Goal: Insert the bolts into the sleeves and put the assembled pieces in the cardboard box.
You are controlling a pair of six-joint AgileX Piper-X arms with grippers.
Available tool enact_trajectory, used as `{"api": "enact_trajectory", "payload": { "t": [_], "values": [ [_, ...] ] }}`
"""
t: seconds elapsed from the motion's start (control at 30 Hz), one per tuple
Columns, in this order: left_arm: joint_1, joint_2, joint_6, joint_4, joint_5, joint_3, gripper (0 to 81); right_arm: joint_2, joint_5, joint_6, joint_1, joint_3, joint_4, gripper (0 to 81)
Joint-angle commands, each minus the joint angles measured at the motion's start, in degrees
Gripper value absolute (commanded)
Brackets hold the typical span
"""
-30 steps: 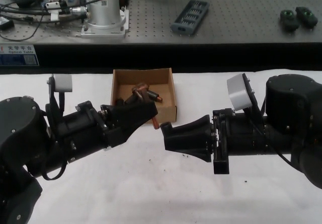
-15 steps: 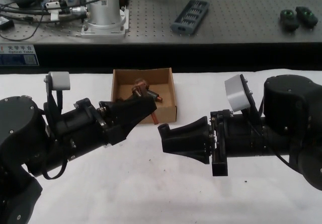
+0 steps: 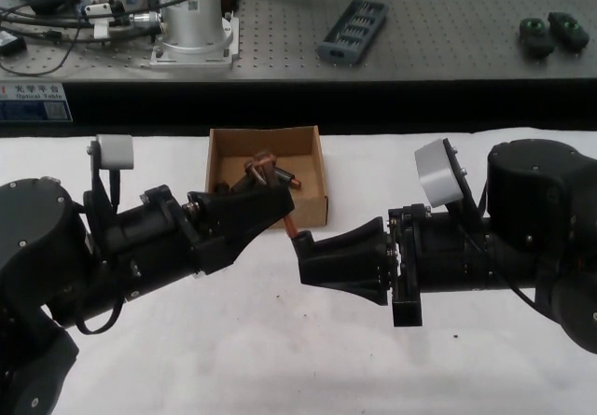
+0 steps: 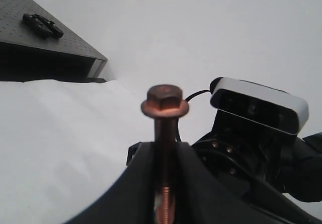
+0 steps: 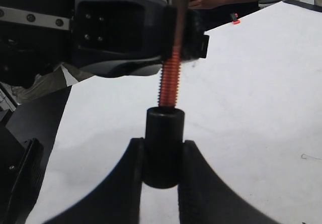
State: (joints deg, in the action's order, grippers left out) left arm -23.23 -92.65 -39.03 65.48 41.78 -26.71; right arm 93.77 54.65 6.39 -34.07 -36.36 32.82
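My left gripper (image 4: pixel 165 151) is shut on a copper bolt (image 4: pixel 165 105), hex head up and threaded end down. My right gripper (image 5: pixel 162 151) is shut on an upright black sleeve (image 5: pixel 164 128). The bolt's threaded end (image 5: pixel 170 83) meets the sleeve's top opening, and I cannot tell how deep it goes. In the high view the left gripper (image 3: pixel 278 208) and the right gripper (image 3: pixel 306 245) meet tip to tip just in front of the cardboard box (image 3: pixel 313 212). The bolt (image 3: pixel 292 221) hangs between them. Assembled pieces (image 3: pixel 266 168) lie inside the box.
White cloth (image 3: pixel 280 359) covers the table. Behind it runs a grey perforated bench with a metal post (image 3: pixel 191 14), cables, a black ridged tray (image 3: pixel 353 31) and two small black parts (image 3: pixel 555 33). Bare cloth lies in front of both arms.
The left gripper lifted the bolt toward the box, then came back down and right. The right gripper edged left with the sleeve. Bolt tip and sleeve now line up.
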Motion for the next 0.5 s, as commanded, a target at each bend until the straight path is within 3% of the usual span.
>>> {"api": "enact_trajectory", "payload": {
  "t": [0.0, 0.47],
  "values": [
    [0.15, 0.23, -1.33, 0.56, 1.11, -0.57, 0.6, 0.05, 1.47, 0.48, -0.08, -0.71, 1.43, 4.3],
    [0.15, 0.23, -2.23, 0.56, 2.48, -0.57, 0.6, 0.05, 3.26, 2.83, -1.42, -0.71, 2.71, 4.3]
  ]
}}
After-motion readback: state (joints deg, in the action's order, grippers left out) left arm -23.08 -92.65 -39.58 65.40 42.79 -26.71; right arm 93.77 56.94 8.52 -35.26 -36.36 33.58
